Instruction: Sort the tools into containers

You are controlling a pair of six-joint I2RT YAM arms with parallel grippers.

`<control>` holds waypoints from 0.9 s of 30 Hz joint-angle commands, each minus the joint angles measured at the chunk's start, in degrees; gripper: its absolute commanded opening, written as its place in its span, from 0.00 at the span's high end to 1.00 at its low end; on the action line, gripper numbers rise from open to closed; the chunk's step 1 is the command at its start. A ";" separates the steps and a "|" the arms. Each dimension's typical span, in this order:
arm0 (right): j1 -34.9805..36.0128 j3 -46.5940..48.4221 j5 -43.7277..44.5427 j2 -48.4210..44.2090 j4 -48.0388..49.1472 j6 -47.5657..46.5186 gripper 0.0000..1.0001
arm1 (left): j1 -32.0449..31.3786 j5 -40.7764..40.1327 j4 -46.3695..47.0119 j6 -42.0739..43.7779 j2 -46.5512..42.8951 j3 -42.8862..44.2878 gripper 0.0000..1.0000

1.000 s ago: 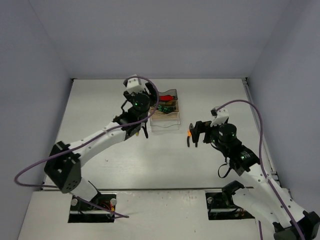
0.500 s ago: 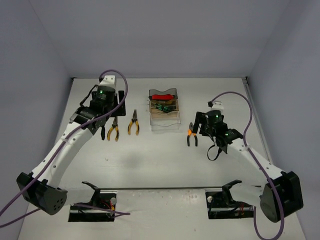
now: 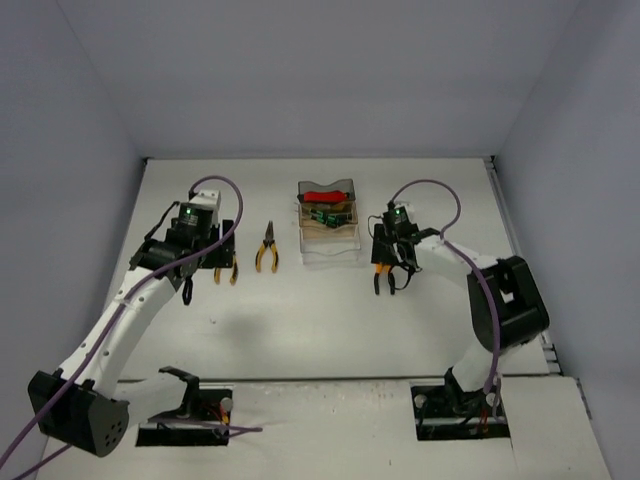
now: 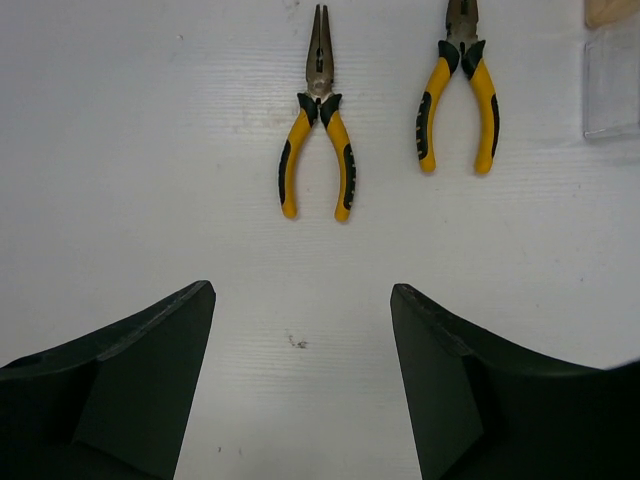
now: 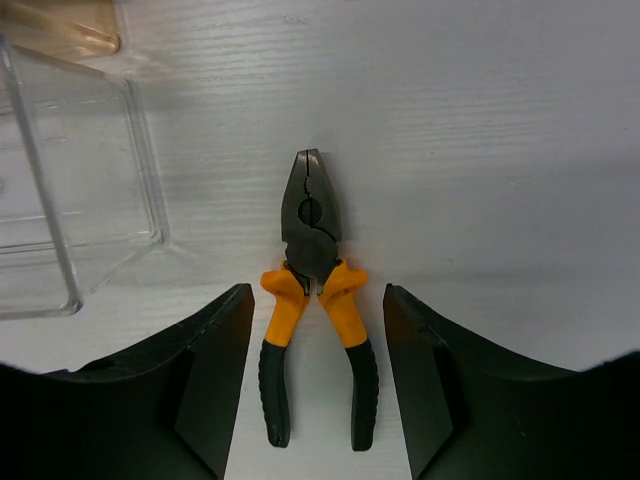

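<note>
Right arm's fingers (image 5: pixel 215 350) are about half open and closing, and hold nothing, one on each side of the orange-handled pliers (image 5: pixel 315 300). The pliers lie flat on the tabletop (image 5: pixel 500 150), near the clear bin (image 5: pixel 80 200) and to its right. Their long axis runs near to far, with the head at the far end and the handles coming back between the fingers. The closing line looks square across the handles, so a straight drop should do. This arm is the nearer one.

Left arm's fingers (image 4: pixel 170 340) are part open and likewise empty. The yellow-handled pliers (image 4: pixel 318 140) lie ahead of them, with a second pair to the right.
</note>
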 commanded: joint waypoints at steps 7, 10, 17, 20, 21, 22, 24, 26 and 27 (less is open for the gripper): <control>0.35 7.87 2.63 8.62 0.83 -2.28 0.54 | 0.47 -0.94 2.05 1.41 -2.15 0.48 0.32; 0.22 8.11 3.24 9.82 0.79 -2.40 0.55 | 0.43 -1.27 1.98 1.46 -2.06 0.39 0.32; 0.30 6.52 3.45 10.44 0.47 -1.76 0.70 | 0.43 -1.31 2.05 1.54 -1.77 0.30 0.32; 0.34 5.93 4.02 9.36 0.02 -2.30 0.95 | 0.47 -1.16 2.05 1.54 -1.66 0.22 0.32; 0.30 6.01 4.12 8.60 -0.11 -2.68 1.00 | 0.43 -1.19 2.05 1.54 -1.62 0.21 0.32; 0.30 6.16 4.12 7.81 -0.17 -3.20 1.00 | 0.43 -1.24 2.05 1.54 -1.62 0.21 0.32; 0.37 6.53 4.28 5.41 -0.26 -4.89 1.00 | 0.43 -1.30 2.09 1.57 -1.62 0.21 0.32; 0.92 7.15 4.66 2.16 -0.18 -7.14 1.00 | 0.43 -1.25 2.05 1.63 -1.54 0.21 0.32; 1.15 7.47 4.96 1.43 -0.19 -7.95 1.00 | 0.43 -1.25 2.06 1.63 -1.51 0.20 0.32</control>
